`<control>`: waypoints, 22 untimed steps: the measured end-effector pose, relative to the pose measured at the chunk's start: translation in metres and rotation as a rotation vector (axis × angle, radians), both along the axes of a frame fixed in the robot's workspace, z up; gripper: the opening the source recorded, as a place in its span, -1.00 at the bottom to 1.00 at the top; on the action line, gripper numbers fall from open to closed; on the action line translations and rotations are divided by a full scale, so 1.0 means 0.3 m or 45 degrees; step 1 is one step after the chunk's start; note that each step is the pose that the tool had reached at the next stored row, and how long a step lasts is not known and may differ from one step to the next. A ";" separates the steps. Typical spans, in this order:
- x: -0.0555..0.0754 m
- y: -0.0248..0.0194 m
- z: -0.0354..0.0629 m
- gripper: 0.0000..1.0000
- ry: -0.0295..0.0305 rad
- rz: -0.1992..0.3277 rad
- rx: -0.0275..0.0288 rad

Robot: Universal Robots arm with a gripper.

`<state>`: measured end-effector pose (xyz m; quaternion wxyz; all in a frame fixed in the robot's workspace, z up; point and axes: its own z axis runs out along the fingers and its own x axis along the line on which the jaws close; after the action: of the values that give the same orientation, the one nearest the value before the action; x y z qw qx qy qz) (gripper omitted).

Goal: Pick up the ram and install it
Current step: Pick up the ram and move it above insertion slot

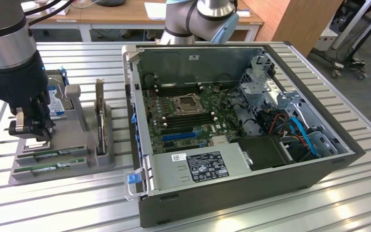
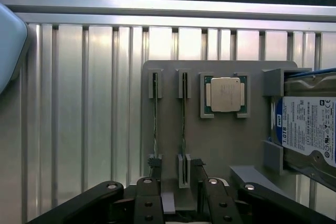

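Green and thin, the ram [image 2: 184,114] stands on edge in its grey holder [image 2: 220,140] just below the tool [image 2: 177,169], its length lined up between the tool's part-open jaws.

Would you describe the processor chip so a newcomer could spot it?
On the slatted table, beside the open computer case, sits a grey holder. The processor lies flat in it between the ram sticks and the hard drive; it alone is square and silver-topped.
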<state>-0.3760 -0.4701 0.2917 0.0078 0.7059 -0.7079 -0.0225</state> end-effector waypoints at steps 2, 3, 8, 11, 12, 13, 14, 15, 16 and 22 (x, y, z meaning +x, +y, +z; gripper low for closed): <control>0.000 0.000 0.000 -0.29 0.0001 0.000 -0.0001; 0.000 0.000 0.000 -0.29 0.0000 0.000 -0.0001; 0.000 0.000 -0.008 -0.29 -0.0001 0.000 0.0001; 0.000 0.000 -0.017 -0.29 0.0000 0.000 0.0000; 0.000 0.000 -0.020 -0.29 -0.0001 0.000 0.0001; 0.000 0.000 -0.024 -0.29 -0.0001 0.000 0.0000; 0.000 0.000 -0.027 -0.29 0.0000 0.000 0.0000; 0.000 0.000 -0.030 -0.29 0.0000 0.000 0.0000; 0.000 0.000 -0.033 -0.29 0.0000 0.000 0.0000; 0.000 0.000 -0.050 -0.29 -0.0001 0.000 0.0000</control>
<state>-0.3759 -0.4702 0.2768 0.0078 0.7060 -0.7079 -0.0224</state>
